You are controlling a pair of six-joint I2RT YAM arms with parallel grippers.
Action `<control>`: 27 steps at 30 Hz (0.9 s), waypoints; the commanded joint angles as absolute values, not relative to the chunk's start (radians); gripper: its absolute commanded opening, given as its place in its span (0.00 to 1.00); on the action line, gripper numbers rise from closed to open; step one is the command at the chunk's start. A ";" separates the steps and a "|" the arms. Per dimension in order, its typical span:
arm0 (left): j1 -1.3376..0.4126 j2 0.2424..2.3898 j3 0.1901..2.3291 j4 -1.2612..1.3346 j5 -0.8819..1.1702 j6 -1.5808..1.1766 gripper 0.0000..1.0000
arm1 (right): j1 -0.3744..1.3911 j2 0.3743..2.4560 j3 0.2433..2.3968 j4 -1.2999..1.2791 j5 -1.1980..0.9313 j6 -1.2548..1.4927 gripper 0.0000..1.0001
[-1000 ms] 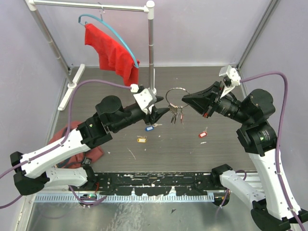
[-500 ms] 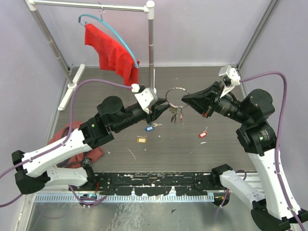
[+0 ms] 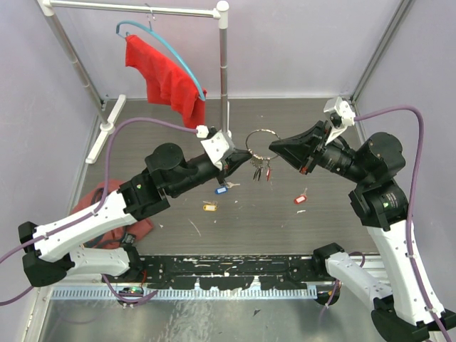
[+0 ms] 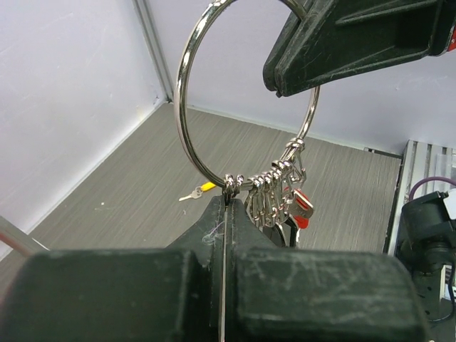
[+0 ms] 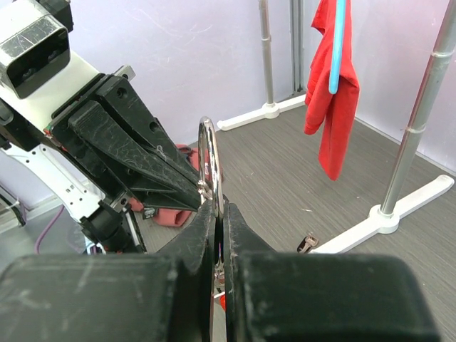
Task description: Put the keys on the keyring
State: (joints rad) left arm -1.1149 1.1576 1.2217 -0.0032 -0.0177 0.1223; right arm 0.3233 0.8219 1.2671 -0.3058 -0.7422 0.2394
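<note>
Aloft, keyring (image 3: 261,130) upright, keys (image 3: 261,169) hanging downward, left pincer (image 3: 244,159) shut at a key clasp, right pincer (image 3: 271,148) clamped on the ring.

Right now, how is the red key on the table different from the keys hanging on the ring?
The red-tagged key lies flat on the table; the hanging keys dangle in the air. It is alone; they are bunched together. No hand touches it; their keyring is pinched by the right hand. Both are small tagged keys.

text: none legible | labels: none | numbers: none
</note>
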 commanded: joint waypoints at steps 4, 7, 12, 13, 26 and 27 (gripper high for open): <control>-1.121 1.145 1.267 -0.031 -0.070 0.185 0.00 | 0.321 0.796 1.276 -0.255 -0.694 0.229 0.01; -1.123 1.143 1.291 -0.117 -0.108 0.250 0.00 | 0.321 0.796 1.285 -0.288 -0.670 0.201 0.02; -1.126 1.141 1.334 -0.255 -0.123 0.325 0.00 | 0.321 0.803 1.300 -0.333 -0.653 0.163 0.02; -1.127 1.139 1.340 -0.270 -0.130 0.337 0.00 | 0.322 0.805 1.302 -0.339 -0.650 0.157 0.02; -1.135 1.142 1.353 -0.262 -0.143 0.338 0.01 | 0.322 0.819 1.288 -0.296 -0.678 0.207 0.05; -1.136 1.142 1.344 -0.242 -0.143 0.325 0.04 | 0.321 0.819 1.283 -0.287 -0.679 0.218 0.05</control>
State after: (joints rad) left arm -1.1351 1.1557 1.3365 -0.2741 -0.1226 0.3531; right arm 0.3237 0.8337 1.2644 -0.3889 -0.6891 0.1871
